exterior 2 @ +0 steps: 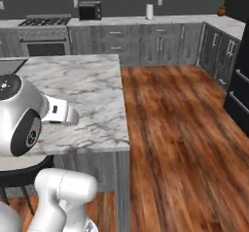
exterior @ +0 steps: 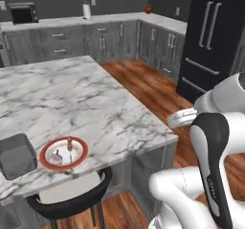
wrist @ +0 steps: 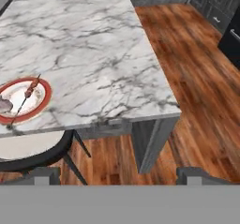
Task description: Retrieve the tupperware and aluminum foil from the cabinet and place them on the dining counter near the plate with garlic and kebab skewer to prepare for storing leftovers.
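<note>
Hand view is showing the gripper (wrist: 117, 175) hanging wide open, empty, off the marble dining counter (wrist: 93, 54) corner above wood floor (wrist: 201, 101); the red-rimmed plate (wrist: 23, 101) is carrying the kebab skewer (wrist: 28, 93) and garlic (wrist: 3, 105) near the counter's edge

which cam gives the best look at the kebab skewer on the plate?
Left base view. The kebab skewer lies across the red-rimmed plate, whole and unobstructed, beside the garlic. In the hand view the skewer is clear too, but the plate is cut by the left edge. In the right base view the arm covers that corner of the counter.
</note>
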